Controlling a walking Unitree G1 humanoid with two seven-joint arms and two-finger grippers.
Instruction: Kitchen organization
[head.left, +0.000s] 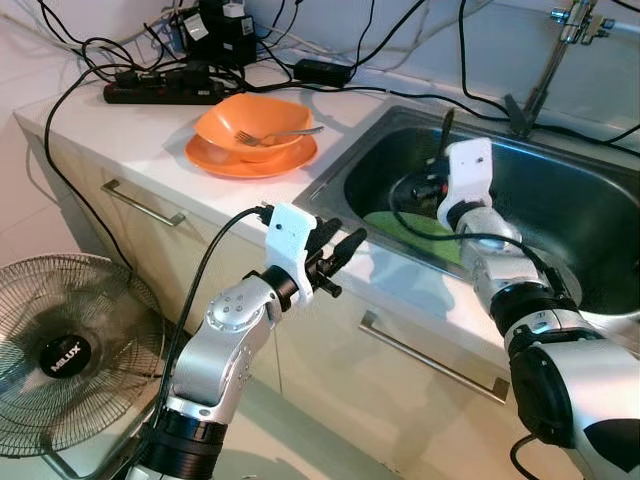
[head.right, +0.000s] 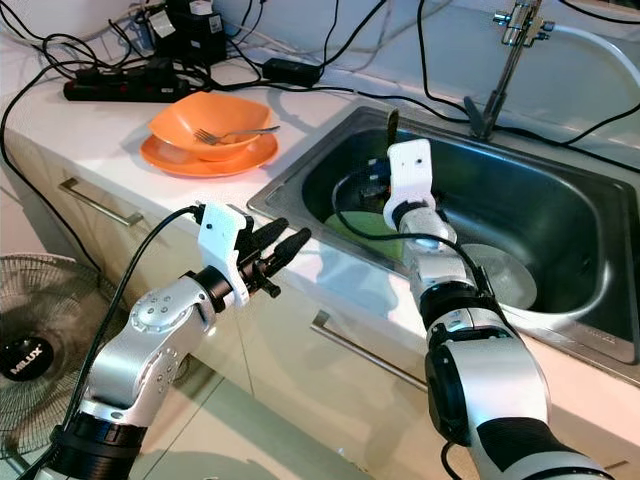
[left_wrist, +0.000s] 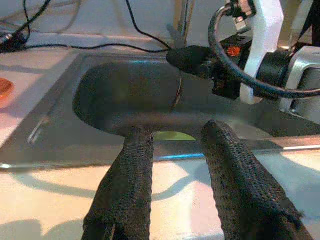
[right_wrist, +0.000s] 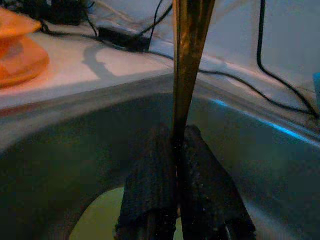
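Here we found a thin, brass-coloured utensil handle (right_wrist: 187, 65) clamped between the closed fingers of our right tool (right_wrist: 176, 165), its long axis standing nearly upright above the steel sink (head.left: 400, 125), over a green plate (head.left: 405, 226) lying on the sink floor. What kind of utensil it was we could not tell. The orange bowl (head.left: 250, 125) with a fork (head.left: 275, 135) in it sat on an orange plate on the white surface (head.left: 120, 135), off to our left of the sink. Our left tool (head.left: 335, 255) hovered over the sink's front rim with its fingers apart and empty. We judged the left arm nearer the bowl, though the right held the piece.
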